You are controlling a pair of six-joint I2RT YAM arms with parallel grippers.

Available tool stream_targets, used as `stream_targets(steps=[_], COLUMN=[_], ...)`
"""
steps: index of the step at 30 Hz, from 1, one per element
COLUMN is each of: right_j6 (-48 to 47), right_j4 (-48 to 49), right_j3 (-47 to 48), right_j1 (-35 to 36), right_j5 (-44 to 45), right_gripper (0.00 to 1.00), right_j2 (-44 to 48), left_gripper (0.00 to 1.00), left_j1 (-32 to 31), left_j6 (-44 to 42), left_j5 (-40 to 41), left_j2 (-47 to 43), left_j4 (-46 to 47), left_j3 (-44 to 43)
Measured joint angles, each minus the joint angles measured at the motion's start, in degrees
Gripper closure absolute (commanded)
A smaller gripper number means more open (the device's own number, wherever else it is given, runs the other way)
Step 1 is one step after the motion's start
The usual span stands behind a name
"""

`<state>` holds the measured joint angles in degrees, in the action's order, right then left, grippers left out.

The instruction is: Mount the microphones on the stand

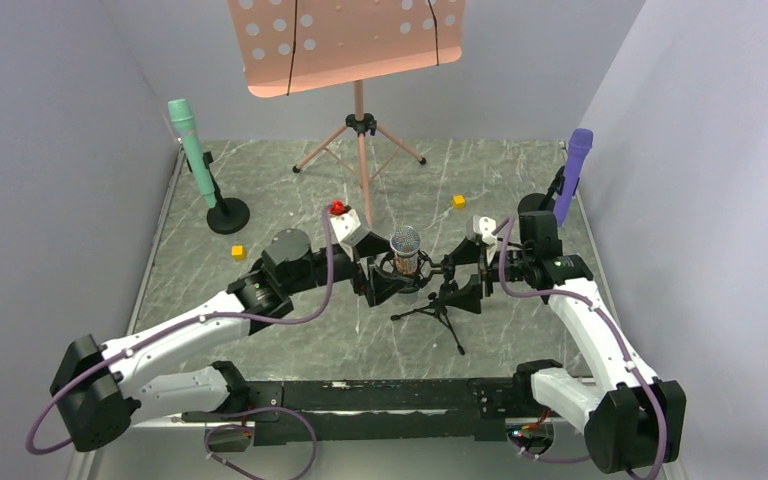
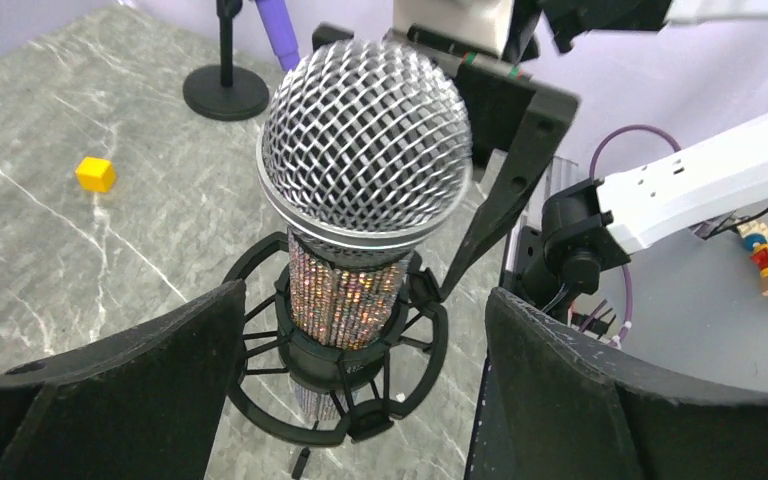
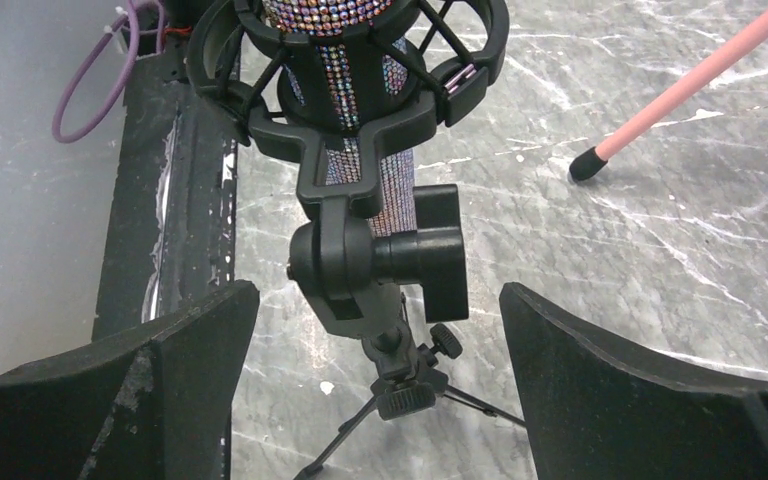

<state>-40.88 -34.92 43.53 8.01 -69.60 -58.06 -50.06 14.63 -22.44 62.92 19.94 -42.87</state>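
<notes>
Glittery silver microphone (image 2: 365, 150) sits upright in black shock mount (image 3: 350, 130) on small tripod stand (image 3: 400, 395), table centre. Left wrist view: mesh head close up; left gripper (image 2: 365, 305) jaws spread, clear of the body on both sides. Right wrist view gives the underside: pivot knob (image 3: 430, 255), tripod legs; right gripper (image 3: 378, 295) jaws spread wide, touching nothing. Top view adds mint green microphone (image 1: 190, 150) at 10 o'clock, purple microphone (image 1: 573, 170) at 2 o'clock.

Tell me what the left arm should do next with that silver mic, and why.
Probably draw the left gripper straight back: its jaws stand open, clear of the glittery silver microphone, which already sits upright in the black shock mount.
</notes>
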Motion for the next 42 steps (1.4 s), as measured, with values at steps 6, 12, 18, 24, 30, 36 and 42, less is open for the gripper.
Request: stream_targets(steps=[6, 12, 18, 24, 30, 36, 42], right_j6=[4.66, 7.91, 9.68, 9.92, 11.26, 17.57, 21.2], right_j4=[6.27, 9.86, 14.51, 15.5, 16.35, 30.05, 44.92], right_j3=[-3.43, -4.96, -6.19, -6.19, -4.22, -2.49, -0.72], right_j1=[0.02, 0.02, 0.09, 0.07, -1.51, -10.36, -13.92], right_j5=[-0.59, -1.42, -1.25, -1.05, 2.03, 5.88, 12.87], right_gripper=[0.32, 0.69, 0.94, 1.0, 1.0, 1.0, 1.0], right_j2=[0.09, 0.63, 1.44, 1.6, 0.5, -4.28, -12.66], left_gripper=[0.01, 0.01, 0.01, 0.01, 0.01, 0.01, 0.01], left_j1=[0.0, -0.02, -0.02, -0.02, -0.02, -0.02, -0.02], left_j6=[-0.61, -0.37, 2.01, 5.44, 7.65, 8.68, 8.87], left_j5=[3.32, 10.47, 16.13, 18.73, 20.46, 21.27, 22.77], left_j2=[-9.88, -25.16, -38.21, -45.94, -50.23, -51.58, -51.45], left_j4=[-2.89, -4.66, -8.44, -14.03, -18.1, -22.49, -24.65], left_j3=[0.74, 6.93, 15.85, 20.48, 20.79, 20.79, 20.79])
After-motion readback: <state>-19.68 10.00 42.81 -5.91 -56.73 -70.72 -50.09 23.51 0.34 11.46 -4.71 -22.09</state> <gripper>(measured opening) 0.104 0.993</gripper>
